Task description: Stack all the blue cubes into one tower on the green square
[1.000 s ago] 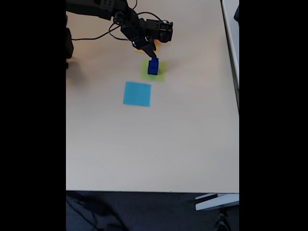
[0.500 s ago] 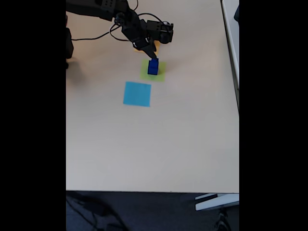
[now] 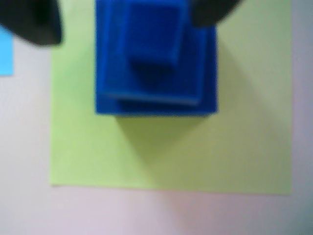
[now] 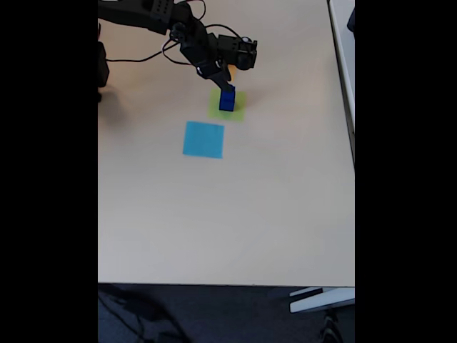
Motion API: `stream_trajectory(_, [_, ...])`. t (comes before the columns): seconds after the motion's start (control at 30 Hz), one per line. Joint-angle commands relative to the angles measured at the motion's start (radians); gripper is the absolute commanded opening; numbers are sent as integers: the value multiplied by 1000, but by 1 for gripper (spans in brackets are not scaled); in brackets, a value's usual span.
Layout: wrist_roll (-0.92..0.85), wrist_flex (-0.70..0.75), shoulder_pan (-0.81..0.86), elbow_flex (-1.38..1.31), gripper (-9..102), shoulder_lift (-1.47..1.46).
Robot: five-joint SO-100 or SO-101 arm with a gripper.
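In the wrist view a sliver of the light blue square is seen at the left edge. The blue cubes are stacked largest-first for stability on the green square. The gripper is held apart, gripping nothing. Bare table is left rightward.

Seemingly three stacked blue cubes, one green square, one light blue square.

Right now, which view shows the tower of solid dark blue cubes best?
The wrist view: the tower of solid dark blue cubes appears large, with stepped tiers, on the flat lime-green square. In the fixed view the tower is one small blue block.
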Motion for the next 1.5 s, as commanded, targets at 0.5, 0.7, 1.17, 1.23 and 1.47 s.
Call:
stream_trajectory(0.5, [-25,-8,11,-101,12,-12])
stream_trajectory(0.7, [-28,-6,11,-106,12,-26])
stream_trajectory(1.17, [-35,48,3,-186,13,-57])
stream_trajectory(1.23, [-34,46,-2,-186,14,-57])
stream_trajectory(1.47, [-20,55,-31,-187,15,-55])
